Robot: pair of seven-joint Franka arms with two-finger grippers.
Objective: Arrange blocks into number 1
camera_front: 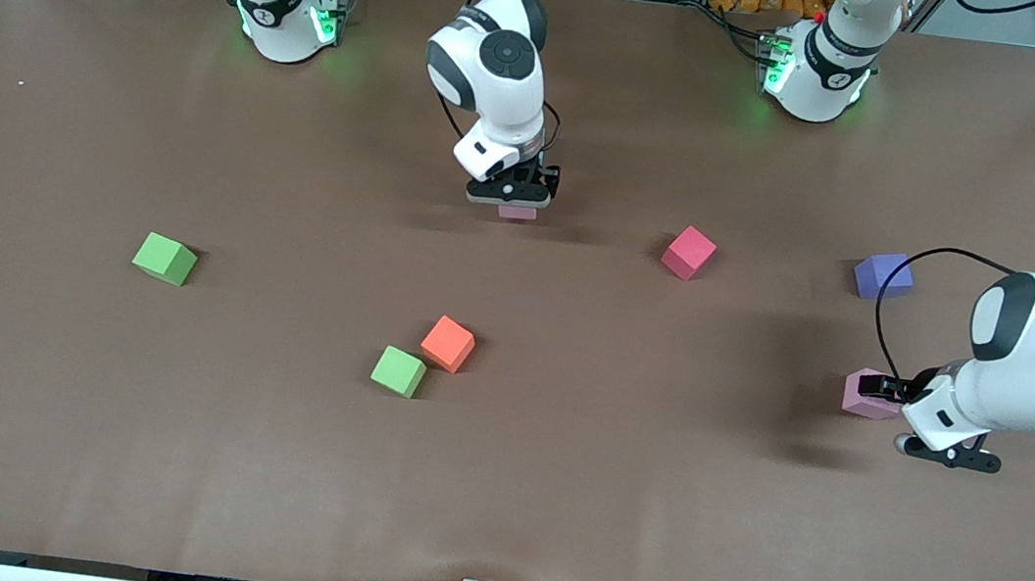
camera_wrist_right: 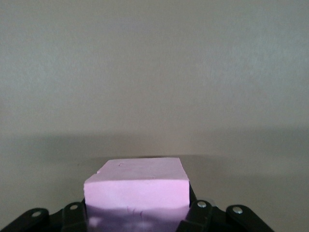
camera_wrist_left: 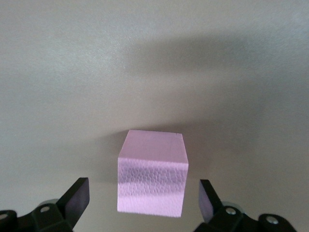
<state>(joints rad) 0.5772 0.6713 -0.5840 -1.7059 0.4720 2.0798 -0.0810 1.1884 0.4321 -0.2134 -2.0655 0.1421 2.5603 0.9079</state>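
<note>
Brown table (camera_front: 66, 433): right gripper (camera_front: 511, 199) grips a pink block (camera_front: 517, 213).

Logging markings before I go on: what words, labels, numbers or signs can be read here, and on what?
None can be read.
The blocks, such as the pink block between the left gripper's open fingers, are plain.
The arms show no legible lettering.
</note>
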